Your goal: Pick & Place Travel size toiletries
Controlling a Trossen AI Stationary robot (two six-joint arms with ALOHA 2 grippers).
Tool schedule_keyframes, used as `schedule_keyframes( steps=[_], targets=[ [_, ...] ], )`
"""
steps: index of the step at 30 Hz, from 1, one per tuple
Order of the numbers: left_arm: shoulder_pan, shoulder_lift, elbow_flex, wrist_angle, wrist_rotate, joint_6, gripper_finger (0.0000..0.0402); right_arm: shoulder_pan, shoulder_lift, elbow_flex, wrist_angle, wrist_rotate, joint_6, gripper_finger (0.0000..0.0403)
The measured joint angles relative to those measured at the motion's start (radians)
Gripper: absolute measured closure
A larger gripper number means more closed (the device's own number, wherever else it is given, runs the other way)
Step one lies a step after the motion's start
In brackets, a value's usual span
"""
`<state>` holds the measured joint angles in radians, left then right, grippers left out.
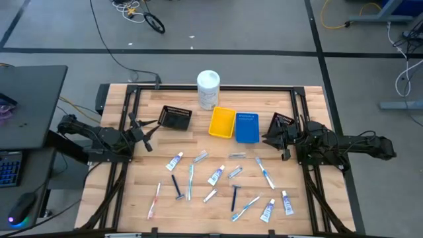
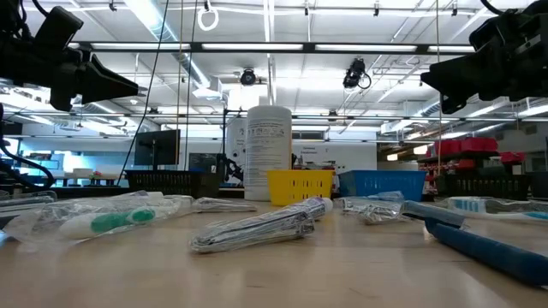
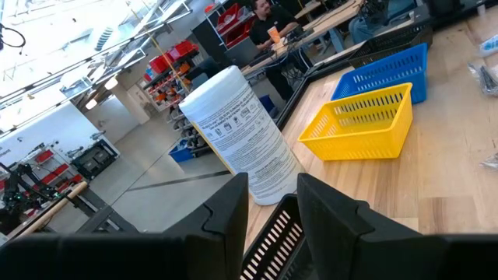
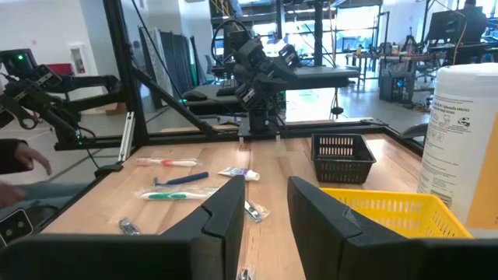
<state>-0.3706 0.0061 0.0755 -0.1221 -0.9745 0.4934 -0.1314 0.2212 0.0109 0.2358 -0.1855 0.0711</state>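
Observation:
The travel size toiletries (image 1: 216,175) lie loose on the near half of the wooden table: white tubes (image 1: 174,161), toothbrushes (image 1: 190,180), dark-blue razors (image 1: 176,186) and silvery sachets (image 1: 237,155). My left gripper (image 1: 147,132) hovers open and level at the table's left side, beside a black tray (image 1: 176,118). Its fingers (image 3: 233,202) hold nothing. My right gripper (image 1: 271,137) hovers open and level at the right side, next to another black tray (image 1: 283,121). In the right wrist view it (image 4: 264,190) is empty too.
A tall white container (image 1: 208,89) stands at the far edge. In front of it sit a yellow tray (image 1: 222,123) and a blue tray (image 1: 247,127). A dark frame (image 1: 211,86) rims the table. A person's hand (image 4: 15,155) shows beyond the table's near side.

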Motion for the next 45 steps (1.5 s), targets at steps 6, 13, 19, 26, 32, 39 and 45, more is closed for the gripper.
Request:
schedule_keyframes(
  steps=[6,13,19,26,32,39,45],
  targets=[
    [0.0,0.0,0.0,0.0,0.0,0.0,0.0281,0.0,0.0,0.0,0.0,0.0,0.0,0.0294],
    [0.0,0.0,0.0,0.0,0.0,0.0,0.0281,0.0,0.0,0.0,0.0,0.0,0.0,0.0294],
    [0.0,0.0,0.0,0.0,0.0,0.0,0.0281,0.0,0.0,0.0,0.0,0.0,0.0,0.0294],
    [0.0,0.0,0.0,0.0,0.0,0.0,0.0281,0.0,0.0,0.0,0.0,0.0,0.0,0.0294],
    [0.0,0.0,0.0,0.0,0.002,0.228,0.0281,0.0,0.0,0.0,0.0,0.0,0.0,0.0294],
    [0.0,0.0,0.0,0.001,0.003,0.323,0.0281,0.0,0.0,0.0,-0.002,0.0,0.0,0.0294],
    [0.0,0.0,0.0,0.0,0.003,0.323,0.0281,0.0,0.0,0.0,-0.014,0.0,0.0,0.0294]
  ],
)
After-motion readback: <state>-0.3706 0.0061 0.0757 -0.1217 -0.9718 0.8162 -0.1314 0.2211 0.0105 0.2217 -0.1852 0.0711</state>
